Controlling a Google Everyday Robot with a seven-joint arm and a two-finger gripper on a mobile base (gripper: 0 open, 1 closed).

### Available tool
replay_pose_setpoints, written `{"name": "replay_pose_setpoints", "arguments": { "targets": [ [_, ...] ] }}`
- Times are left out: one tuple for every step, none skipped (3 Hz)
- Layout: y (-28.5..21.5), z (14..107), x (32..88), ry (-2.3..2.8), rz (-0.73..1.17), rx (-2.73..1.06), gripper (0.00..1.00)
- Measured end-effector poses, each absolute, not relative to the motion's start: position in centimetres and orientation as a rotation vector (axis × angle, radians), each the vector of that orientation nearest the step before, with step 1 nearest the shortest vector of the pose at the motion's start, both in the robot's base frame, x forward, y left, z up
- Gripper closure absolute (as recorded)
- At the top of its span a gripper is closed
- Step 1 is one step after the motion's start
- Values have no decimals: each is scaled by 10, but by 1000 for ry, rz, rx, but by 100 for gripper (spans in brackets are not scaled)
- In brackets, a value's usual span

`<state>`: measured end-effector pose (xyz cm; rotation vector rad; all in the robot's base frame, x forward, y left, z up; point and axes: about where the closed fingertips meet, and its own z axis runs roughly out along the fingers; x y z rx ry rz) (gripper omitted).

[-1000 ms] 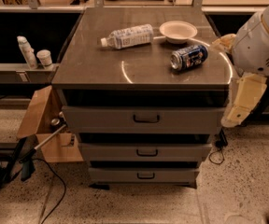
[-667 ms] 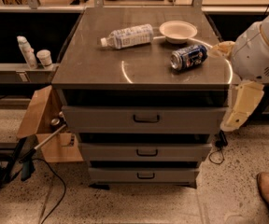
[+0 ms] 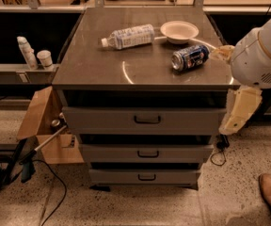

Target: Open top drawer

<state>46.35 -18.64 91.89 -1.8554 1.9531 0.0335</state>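
Note:
The top drawer (image 3: 147, 120) is the wide grey front just under the cabinet top, with a small black loop handle (image 3: 147, 120) at its centre. It sits flush, and two more grey drawer fronts (image 3: 148, 153) lie below it. My arm's white rounded body (image 3: 262, 51) comes in from the right. My gripper (image 3: 239, 111) hangs as a pale tapered piece beside the right end of the top drawer, well right of the handle and not touching it.
On the cabinet top (image 3: 102, 69) lie a plastic water bottle (image 3: 128, 36), a white bowl (image 3: 179, 31) and a blue can (image 3: 190, 57) on its side. A cardboard box (image 3: 43, 126) stands at the left. A shoe (image 3: 269, 192) is at the lower right.
My arm and gripper have sunk slightly beside the cabinet's right side. A shoe has come into view at the lower right. The drawers have not moved.

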Motion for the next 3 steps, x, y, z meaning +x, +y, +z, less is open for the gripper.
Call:
{"name": "replay_pose_setpoints", "arguments": {
  "targets": [
    [-190,906,469,1976,-18,-1827,0],
    [-192,894,474,1971,-74,-1803,0],
    [-196,868,485,1971,-108,-1789,0]
  ]
}}
